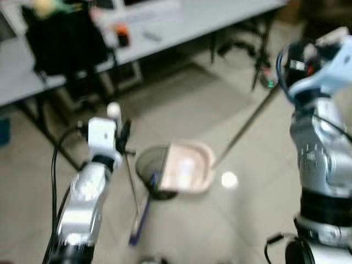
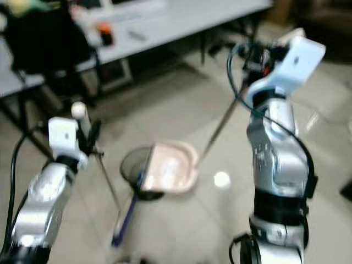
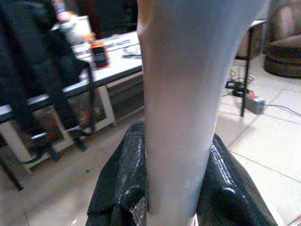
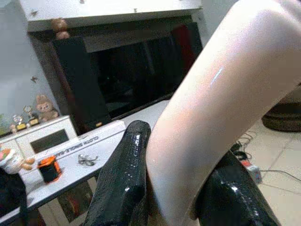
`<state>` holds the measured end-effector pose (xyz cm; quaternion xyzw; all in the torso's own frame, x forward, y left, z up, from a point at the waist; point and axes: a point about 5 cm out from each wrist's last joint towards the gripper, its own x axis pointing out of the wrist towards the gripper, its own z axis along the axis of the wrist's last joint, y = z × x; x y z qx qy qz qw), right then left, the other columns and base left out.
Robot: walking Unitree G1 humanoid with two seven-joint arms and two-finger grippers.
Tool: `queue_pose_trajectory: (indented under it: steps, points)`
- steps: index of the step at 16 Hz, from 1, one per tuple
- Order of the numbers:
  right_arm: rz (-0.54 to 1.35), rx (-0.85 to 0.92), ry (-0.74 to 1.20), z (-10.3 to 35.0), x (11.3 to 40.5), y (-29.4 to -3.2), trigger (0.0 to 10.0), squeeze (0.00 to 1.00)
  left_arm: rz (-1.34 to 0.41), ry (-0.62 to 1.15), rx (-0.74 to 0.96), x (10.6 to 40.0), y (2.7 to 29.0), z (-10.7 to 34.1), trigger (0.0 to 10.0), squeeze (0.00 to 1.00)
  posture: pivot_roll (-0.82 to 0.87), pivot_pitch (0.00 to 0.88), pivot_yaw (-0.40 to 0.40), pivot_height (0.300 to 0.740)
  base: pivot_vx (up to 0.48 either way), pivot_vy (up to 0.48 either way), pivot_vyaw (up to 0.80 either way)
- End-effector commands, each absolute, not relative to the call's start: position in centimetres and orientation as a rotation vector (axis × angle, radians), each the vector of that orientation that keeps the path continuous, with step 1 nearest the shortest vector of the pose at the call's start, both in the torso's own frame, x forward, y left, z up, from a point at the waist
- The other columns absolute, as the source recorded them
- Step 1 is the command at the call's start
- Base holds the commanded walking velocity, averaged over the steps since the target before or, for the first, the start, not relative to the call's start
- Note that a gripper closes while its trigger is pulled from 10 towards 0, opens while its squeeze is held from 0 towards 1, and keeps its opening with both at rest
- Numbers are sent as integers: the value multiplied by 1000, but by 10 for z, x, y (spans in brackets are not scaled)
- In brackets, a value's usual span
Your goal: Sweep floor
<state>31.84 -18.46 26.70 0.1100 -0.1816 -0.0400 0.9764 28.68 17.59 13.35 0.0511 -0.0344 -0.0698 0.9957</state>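
The left gripper [image 1: 122, 133] is clamped on the white top of a thin pole [image 1: 131, 179] that drops to the floor; in its wrist view the black fingers [image 3: 120, 188] press both sides of a pale handle [image 3: 181, 108]. The right gripper [image 2: 258, 58], raised higher and well apart from the left, is clenched on a second pale handle [image 4: 221, 117], and a long rod [image 2: 220, 127] slants down from it. Both poles end near one pale dustpan [image 1: 187, 166], which lies on the floor below and between the two grippers, beside a dark round mesh wastebasket [image 1: 151, 165]. A blue-purple broom head is at the lower end of the left gripper's pole. The floor [image 1: 242, 220] is glossy light tile, with open room toward the robot from the dustpan and beneath the right gripper. Beyond the grippers, one long grey counter [image 1: 192, 22] edges that space on dark legs, carrying a small orange-and-black object [image 1: 122, 34]; a black bag [image 1: 63, 38] stands at it beyond the left gripper. Cables and a power strip [image 3: 254, 101] lie on the tiles under its far end.
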Motion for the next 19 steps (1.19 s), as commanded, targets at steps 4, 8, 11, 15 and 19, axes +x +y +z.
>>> queue_pose_trajectory:
  steps: [4, 8, 11, 15, 19]
  points:
    - [-84, 283, -431, 277, 315, -182, 10000, 0, -123, -85, 147, 287, 184, 140, 10000, 0, -6, 70, 103, 740, 402, 0, 136]
    - [-119, 282, -439, 276, 315, -189, 10000, 0, -126, -82, 146, 287, 185, 140, 10000, 0, -6, 73, 105, 740, 403, 0, 0]
    - [-142, 280, -445, 276, 315, -192, 10000, 0, -124, -81, 146, 287, 185, 140, 10000, 0, -6, 76, 106, 740, 391, 0, 0]
    - [-138, 245, -461, 278, 314, -193, 10000, 0, -116, -75, 138, 287, 186, 138, 10000, 0, -9, 80, 107, 740, 0, 0, 0]
    - [-66, 131, -493, 281, 316, -184, 10000, 0, -109, -73, 134, 288, 186, 137, 10000, 0, -11, 85, 104, 740, 0, 0, 0]
